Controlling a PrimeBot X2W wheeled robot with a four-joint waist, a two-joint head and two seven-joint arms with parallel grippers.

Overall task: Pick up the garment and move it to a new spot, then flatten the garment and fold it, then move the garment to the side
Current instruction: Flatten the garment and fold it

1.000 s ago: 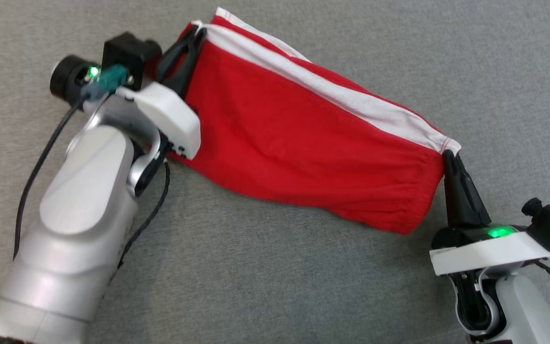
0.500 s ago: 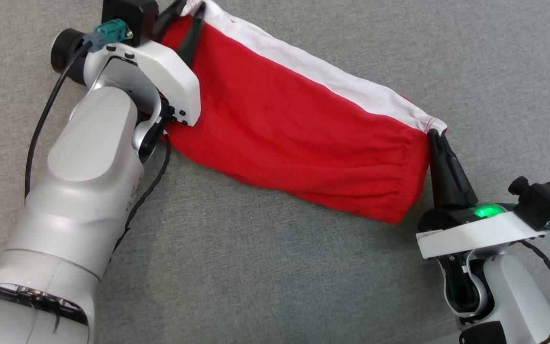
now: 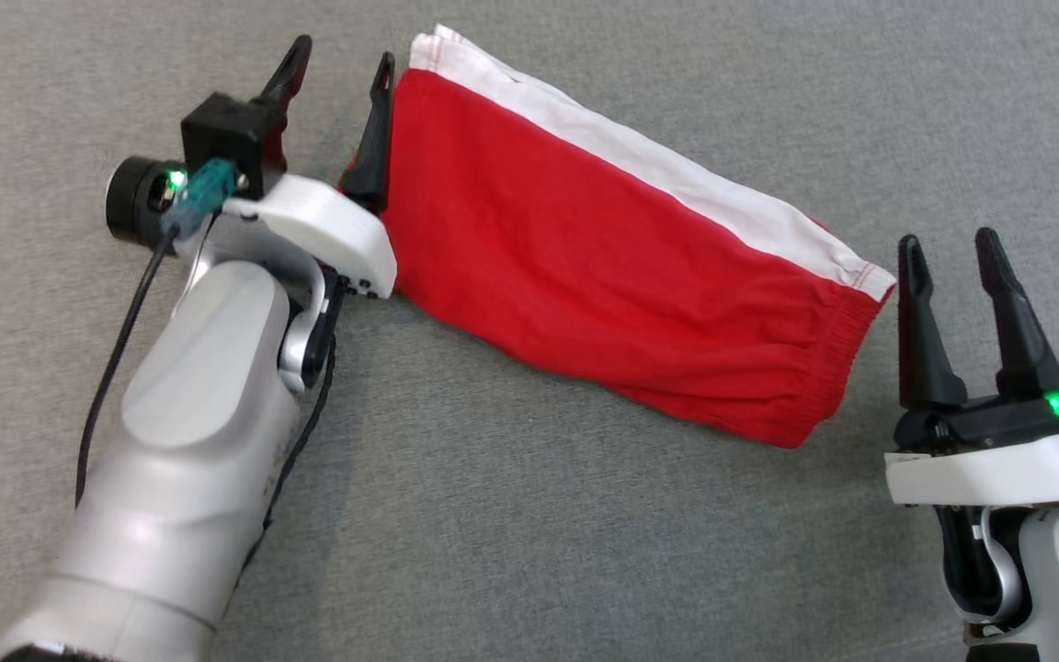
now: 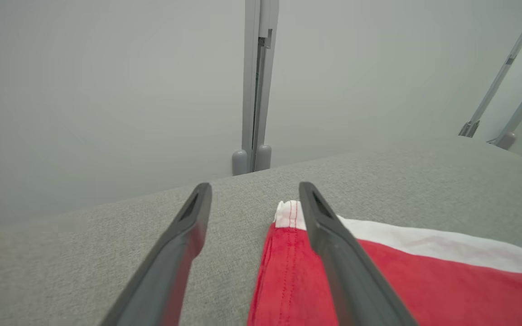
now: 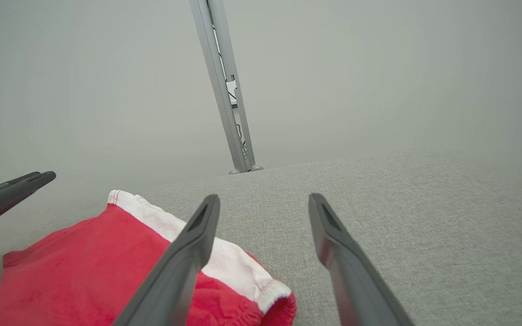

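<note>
The garment point(image 3: 603, 248) is a red cloth with a white band along its far edge, folded into a long strip that lies flat on the grey surface point(image 3: 511, 533). My left gripper point(image 3: 341, 64) stands open at the strip's left end, its right finger over the garment's point(image 4: 297, 280) edge and nothing held. My right gripper point(image 3: 950, 253) is open just right of the strip's right end, apart from it. In the right wrist view the garment point(image 5: 107, 267) lies left of the open right gripper point(image 5: 263, 201). The left wrist view has the open left gripper point(image 4: 254, 190).
Grey fabric surface point(image 5: 424, 217) spreads around the garment on all sides. A grey upright post point(image 4: 254, 90) stands past the surface's far edge against a pale wall. Slanted metal struts point(image 4: 496, 90) rise at the far right.
Both grippers have opened and let go of the garment's ends. The garment has dropped flat on the surface, and the right gripper has drawn away to the right.
</note>
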